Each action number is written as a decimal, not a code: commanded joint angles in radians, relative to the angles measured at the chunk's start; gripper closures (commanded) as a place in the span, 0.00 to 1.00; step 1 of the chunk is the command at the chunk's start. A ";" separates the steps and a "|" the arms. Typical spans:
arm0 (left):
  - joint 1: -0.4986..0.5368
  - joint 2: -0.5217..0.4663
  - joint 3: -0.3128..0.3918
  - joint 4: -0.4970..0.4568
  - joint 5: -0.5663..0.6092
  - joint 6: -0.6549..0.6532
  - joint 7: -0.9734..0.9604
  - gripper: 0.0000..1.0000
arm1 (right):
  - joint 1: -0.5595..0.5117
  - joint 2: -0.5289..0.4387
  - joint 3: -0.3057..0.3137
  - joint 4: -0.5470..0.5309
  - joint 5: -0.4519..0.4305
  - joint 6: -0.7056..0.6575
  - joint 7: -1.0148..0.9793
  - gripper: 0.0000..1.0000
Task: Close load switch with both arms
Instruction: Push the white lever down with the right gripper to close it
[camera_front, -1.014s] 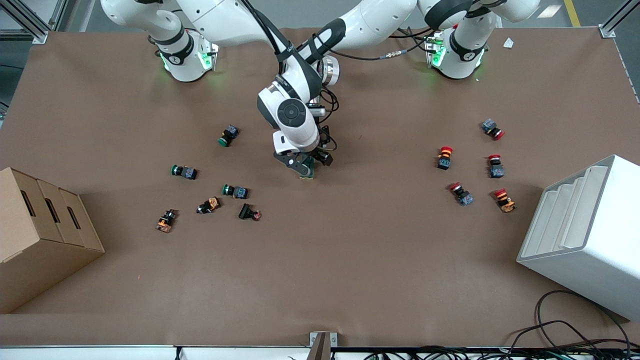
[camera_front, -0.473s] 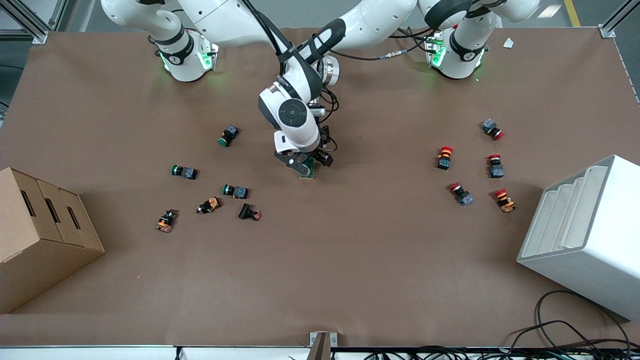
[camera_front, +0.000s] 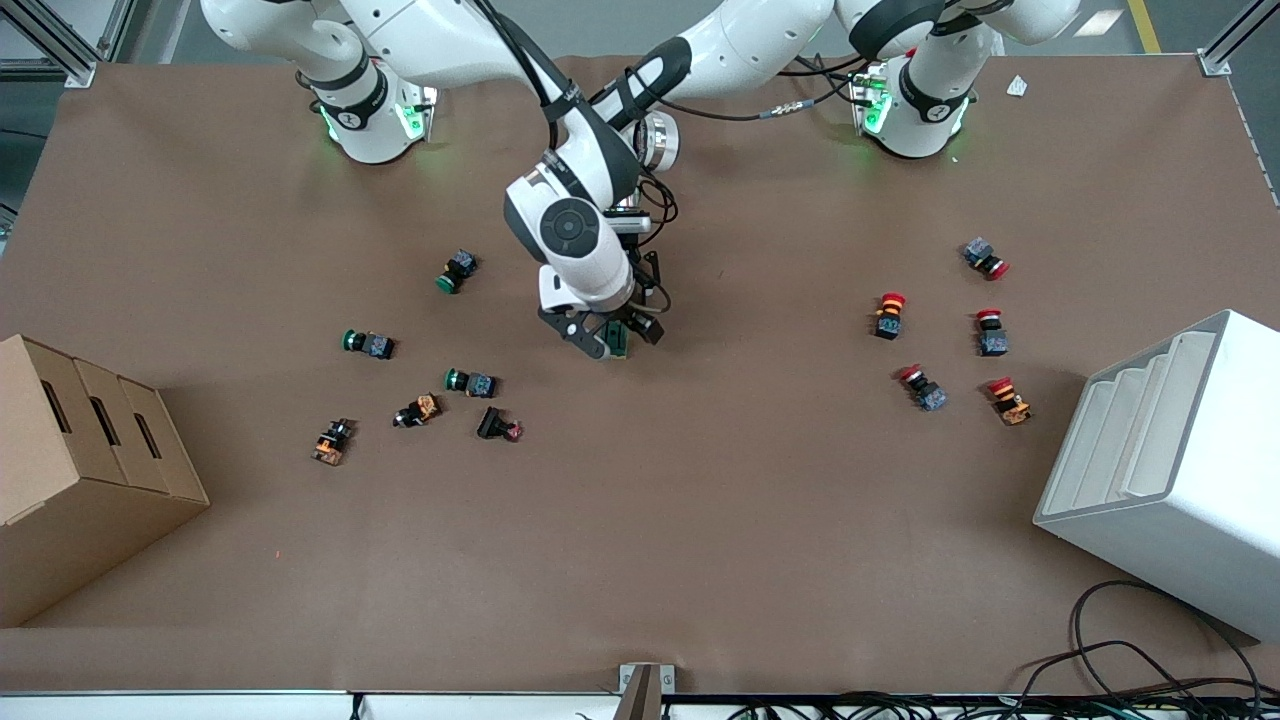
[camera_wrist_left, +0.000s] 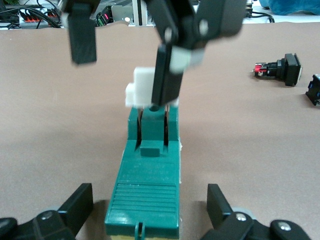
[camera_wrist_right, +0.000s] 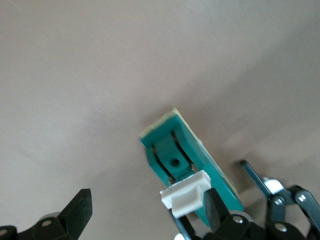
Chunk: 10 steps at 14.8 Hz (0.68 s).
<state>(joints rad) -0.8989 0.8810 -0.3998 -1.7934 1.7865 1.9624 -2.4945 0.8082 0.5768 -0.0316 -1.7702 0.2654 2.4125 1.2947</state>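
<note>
green load switch (camera_wrist_left: 145, 192), a ridged block with a white lever (camera_wrist_left: 141, 88), lies mid-table. right gripper (camera_front: 597, 338) spread wide, hovering above the lever. left gripper (camera_wrist_left: 150, 212) wide around the block.

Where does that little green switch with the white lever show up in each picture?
Front view: the load switch peeks out under the arms, mid-table.
Left wrist view: load switch fills the centre, between the left end effector's fingers.
Right wrist view: load switch lies centre-low.
Shared landmark: its white lever.
</note>
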 joint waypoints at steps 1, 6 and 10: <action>0.000 0.056 0.010 0.005 0.004 0.016 -0.012 0.00 | -0.021 0.018 0.005 0.037 0.003 0.013 -0.006 0.00; 0.005 0.056 0.012 0.005 0.004 0.018 -0.009 0.00 | -0.021 0.021 0.004 0.041 0.003 0.017 -0.002 0.00; 0.005 0.058 0.024 0.005 0.005 0.018 -0.007 0.00 | -0.021 0.043 0.004 0.060 0.003 0.023 0.000 0.00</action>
<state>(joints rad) -0.8993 0.8811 -0.3986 -1.7935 1.7878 1.9626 -2.4945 0.7911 0.5908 -0.0333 -1.7422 0.2653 2.4234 1.2939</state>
